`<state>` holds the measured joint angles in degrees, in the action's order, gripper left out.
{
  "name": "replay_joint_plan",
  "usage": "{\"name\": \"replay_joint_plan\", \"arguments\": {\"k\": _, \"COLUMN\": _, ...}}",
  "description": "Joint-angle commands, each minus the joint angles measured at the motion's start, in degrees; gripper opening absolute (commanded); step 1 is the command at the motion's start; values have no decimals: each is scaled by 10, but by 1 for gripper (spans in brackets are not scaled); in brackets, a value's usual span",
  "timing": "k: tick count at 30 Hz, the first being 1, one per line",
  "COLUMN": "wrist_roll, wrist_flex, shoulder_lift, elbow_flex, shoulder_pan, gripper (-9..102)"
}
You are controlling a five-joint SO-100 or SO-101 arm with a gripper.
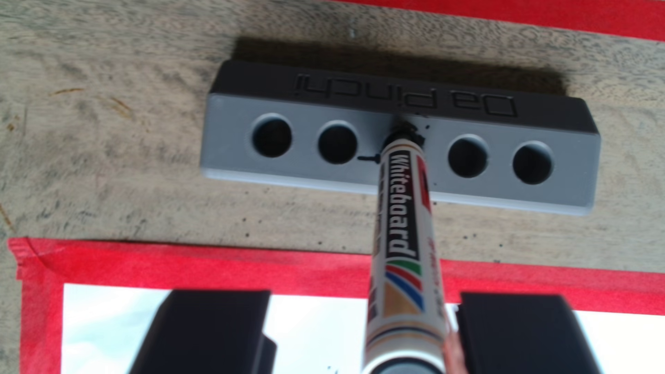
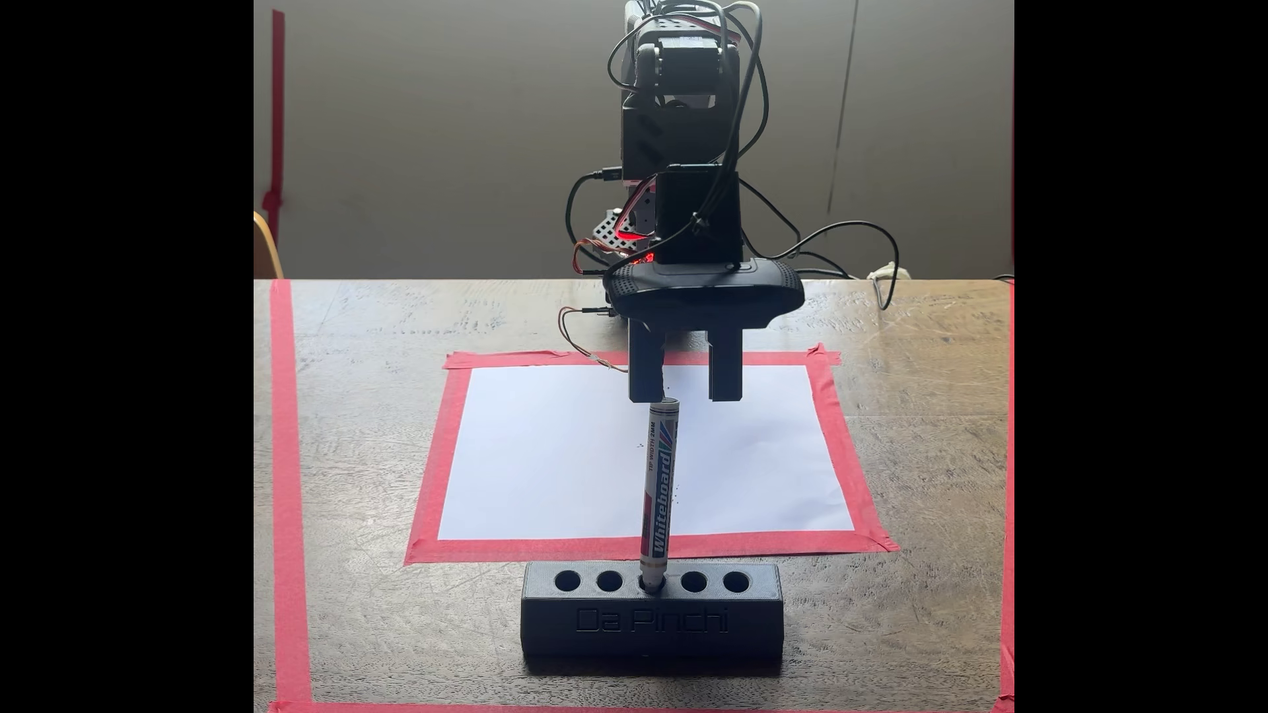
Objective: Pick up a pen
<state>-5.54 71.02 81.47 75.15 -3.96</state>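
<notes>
- White-barrelled, with "Whiteboard" printed lengthwise, the pen (image 2: 659, 493) stands nearly upright, its long axis running from the table up toward me; in the fixed view its top leans slightly to the right, and the dark tip points down.
- That tip sits in the middle hole of a dark block holder (image 2: 652, 617) marked "Da Pinchi"; in the wrist view the pen (image 1: 403, 230) rises out of the holder (image 1: 396, 151) toward the camera, with dark ink marks around the hole's rim.
- Five holes run along the holder's top; the two on either side of the pen are empty.
- The holder rests on the wooden table (image 2: 384, 445), just in front of a white paper sheet (image 2: 549, 452) framed with red tape (image 2: 429, 473), as the fixed view shows it.
- My claw (image 2: 686, 397) hangs above the pen with its two black fingers (image 2: 646, 373) spread wide, pointing down over the paper.
- In the fixed view the pen's top end sits just below the tip of the finger on the picture's left; whether they touch I cannot tell.
- In the wrist view my claw (image 1: 363, 331) has the pen's upper end between the fingers, close beside the right one, with a clear gap to the left one.
</notes>
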Motion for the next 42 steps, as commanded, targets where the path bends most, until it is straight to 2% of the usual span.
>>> {"name": "replay_joint_plan", "arguments": {"k": 1, "wrist_roll": -6, "wrist_flex": -28, "shoulder_lift": 4, "elbow_flex": -45, "shoulder_pan": 1, "gripper": 100}}
{"name": "replay_joint_plan", "arguments": {"k": 12, "wrist_roll": -7, "wrist_flex": -25, "shoulder_lift": -35, "elbow_flex": -80, "shoulder_pan": 1, "gripper": 100}}
{"name": "replay_joint_plan", "arguments": {"k": 42, "wrist_roll": -8, "wrist_flex": 37, "shoulder_lift": -37, "elbow_flex": -49, "shoulder_pan": -19, "gripper": 100}}
